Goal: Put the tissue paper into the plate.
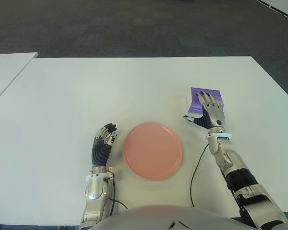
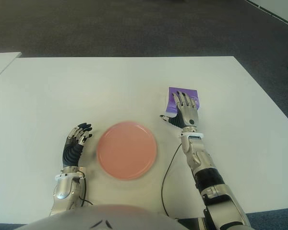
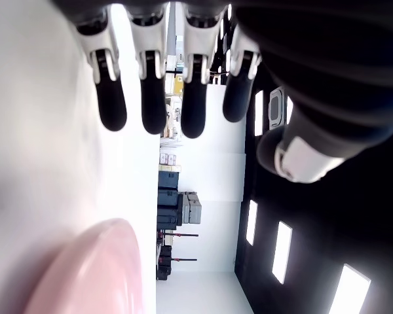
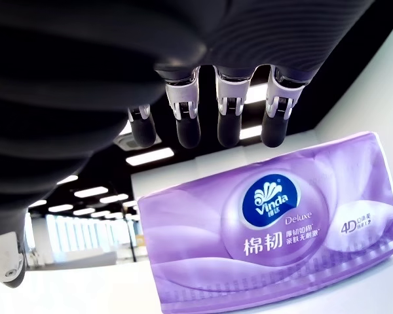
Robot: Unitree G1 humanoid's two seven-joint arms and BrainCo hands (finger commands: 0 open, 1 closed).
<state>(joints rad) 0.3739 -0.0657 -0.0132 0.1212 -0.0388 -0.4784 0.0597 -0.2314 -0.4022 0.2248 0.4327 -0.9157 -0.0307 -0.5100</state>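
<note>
Currently the tissue pack (image 1: 206, 101) lies on the counter (image 1: 134, 86), right of the plate (image 1: 152, 150) and apart from it. Right robot hand (image 1: 209, 113) hovers over its near side, fingers extended, holding nothing. To grasp well: lower, thumb on one long face, fingers on the other, squeeze gently, as the pack probably deforms. Contact cannot be judged; the hand hides the pack's near edge. Left robot hand (image 1: 103, 143) shows left of the plate, open and empty.
</note>
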